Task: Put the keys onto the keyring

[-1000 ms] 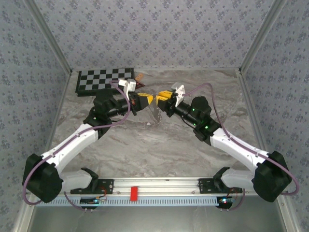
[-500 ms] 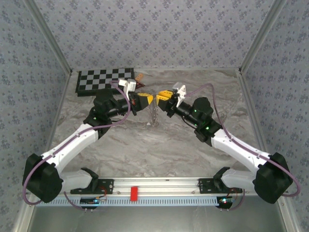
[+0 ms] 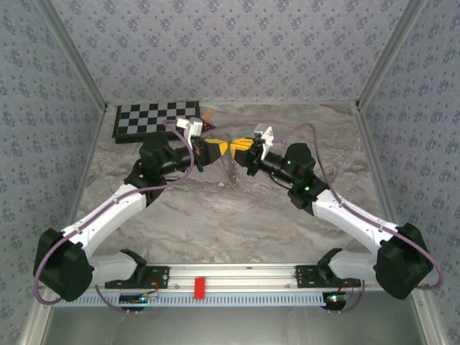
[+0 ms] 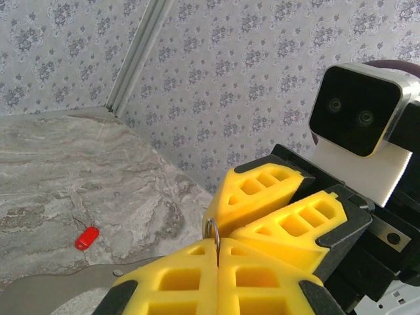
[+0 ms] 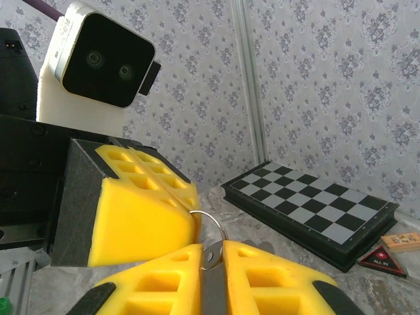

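left gripper (image 4: 218, 246): fingers pressed together, clamped on the keyring (image 4: 212, 230) at its edge.
right gripper (image 5: 211, 252): tips meet the left's from the right, the keyring at a slim gap between them; cannot tell whether they grip.
keyring: hangs between both grippers, over the far middle of the table (image 4: 59, 164).
key (image 4: 86, 238): lies on the table, well apart from all fingers.

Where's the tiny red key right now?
In the left wrist view the red key lies on the marble table, lower left, away from the left gripper.
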### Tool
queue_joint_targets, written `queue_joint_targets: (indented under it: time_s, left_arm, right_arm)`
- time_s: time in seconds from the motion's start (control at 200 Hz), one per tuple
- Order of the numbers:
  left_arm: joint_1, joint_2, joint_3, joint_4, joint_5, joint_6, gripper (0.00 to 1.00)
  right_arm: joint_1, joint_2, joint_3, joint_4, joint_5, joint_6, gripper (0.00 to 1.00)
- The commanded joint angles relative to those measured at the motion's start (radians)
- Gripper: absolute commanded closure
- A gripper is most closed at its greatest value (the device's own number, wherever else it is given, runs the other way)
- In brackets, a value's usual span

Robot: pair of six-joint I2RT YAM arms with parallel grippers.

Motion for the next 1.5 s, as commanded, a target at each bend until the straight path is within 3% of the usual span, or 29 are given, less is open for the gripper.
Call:
queue_joint_targets:
  time_s: [0.0,1.069,1.494]
  left_arm:
    - [-0.008,-0.027,0.007,0.047,0.036,0.021,1.0]
    - [-0.009,-0.01,0.019,0.029,0.046,0.039,1.0]
    - [-0.011,0.0,0.03,0.036,0.057,0.033,1.0]
  right_arm:
    - [-0.011,0.015,0.036,0.047,-0.069,0.049,0.85]
    - [-0.074,0.05,0.048,0.156,-0.249,0.223,0.81]
    - [-0.075,0.084,0.06,0.161,-0.318,0.231,0.88]
